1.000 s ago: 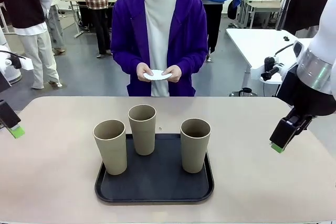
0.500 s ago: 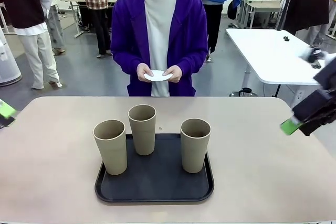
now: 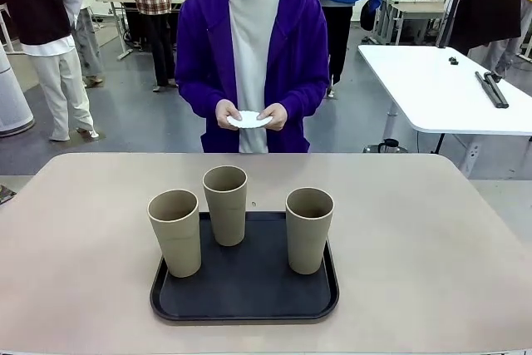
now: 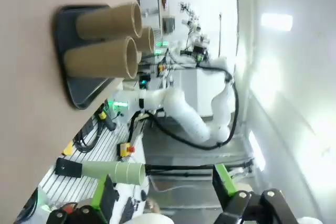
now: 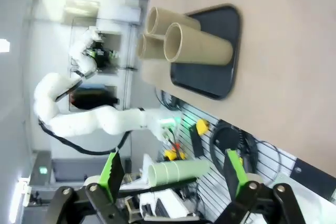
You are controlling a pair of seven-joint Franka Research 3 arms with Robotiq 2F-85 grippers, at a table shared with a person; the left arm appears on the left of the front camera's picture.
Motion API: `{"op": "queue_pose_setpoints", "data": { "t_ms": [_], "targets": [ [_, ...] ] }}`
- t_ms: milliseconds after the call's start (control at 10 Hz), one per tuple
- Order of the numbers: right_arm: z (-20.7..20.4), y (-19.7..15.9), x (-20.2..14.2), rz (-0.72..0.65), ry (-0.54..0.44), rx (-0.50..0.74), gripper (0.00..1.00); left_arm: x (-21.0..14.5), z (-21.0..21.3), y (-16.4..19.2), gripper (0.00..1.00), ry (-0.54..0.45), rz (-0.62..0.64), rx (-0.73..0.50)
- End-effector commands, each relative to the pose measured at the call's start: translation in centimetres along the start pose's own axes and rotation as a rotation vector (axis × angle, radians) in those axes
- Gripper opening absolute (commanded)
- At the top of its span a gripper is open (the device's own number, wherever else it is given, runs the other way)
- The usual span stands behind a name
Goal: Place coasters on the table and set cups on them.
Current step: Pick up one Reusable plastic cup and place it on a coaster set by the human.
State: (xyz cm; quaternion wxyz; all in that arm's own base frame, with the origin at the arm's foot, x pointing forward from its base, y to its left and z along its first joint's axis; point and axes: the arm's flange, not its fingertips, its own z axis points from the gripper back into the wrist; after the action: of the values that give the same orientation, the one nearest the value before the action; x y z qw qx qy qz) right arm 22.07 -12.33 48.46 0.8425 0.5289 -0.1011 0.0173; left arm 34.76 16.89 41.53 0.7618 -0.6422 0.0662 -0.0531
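Both my arms have swung away from the table's side edges since a second ago. My left gripper (image 4: 163, 198) is spread wide, nothing between its green pads. My right gripper (image 5: 173, 177) is likewise released and holding nothing. Beyond them, on the beige table (image 3: 416, 230), a black tray (image 3: 245, 315) carries three upright tan tumblers: left cup (image 3: 176, 232), middle cup (image 3: 226, 204) set farther back, right cup (image 3: 309, 229). I cannot see to their bottoms. Across the table, a person's hands (image 3: 226, 112) hold a white coaster (image 3: 249, 120), one or a stack I cannot tell, well above the tabletop.

Three cups (image 3: 175, 243) (image 3: 226, 215) (image 3: 309, 230), one black tray (image 3: 249, 290), coasters (image 3: 249, 120) held, number unclear
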Motion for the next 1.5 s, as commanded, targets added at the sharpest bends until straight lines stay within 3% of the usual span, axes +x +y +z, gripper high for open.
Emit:
{"op": "queue_pose_setpoints", "data": {
  "t_ms": [0, 300, 1200, 1400],
  "targets": [
    [0.0, -1.9, -2.6, 0.018, -0.050, 0.076, 1.00, 0.9, 2.9, 0.5, 1.00, -0.073, 0.035, -0.033],
    [1.2, -3.6, -3.2, -0.001, -0.031, 0.125, 1.00, 0.8, 3.1, 1.4, 1.00, -0.101, 0.089, -0.030],
    [2.8, -6.5, -4.2, -0.093, -0.050, 0.150, 1.00, -1.8, 3.1, -0.5, 1.00, -0.075, 0.021, 0.070],
    [2.8, -6.5, -4.2, -0.093, -0.050, 0.150, 1.00, -0.6, 3.5, 0.1, 1.00, -0.070, 0.040, 0.017]
  ]
}}
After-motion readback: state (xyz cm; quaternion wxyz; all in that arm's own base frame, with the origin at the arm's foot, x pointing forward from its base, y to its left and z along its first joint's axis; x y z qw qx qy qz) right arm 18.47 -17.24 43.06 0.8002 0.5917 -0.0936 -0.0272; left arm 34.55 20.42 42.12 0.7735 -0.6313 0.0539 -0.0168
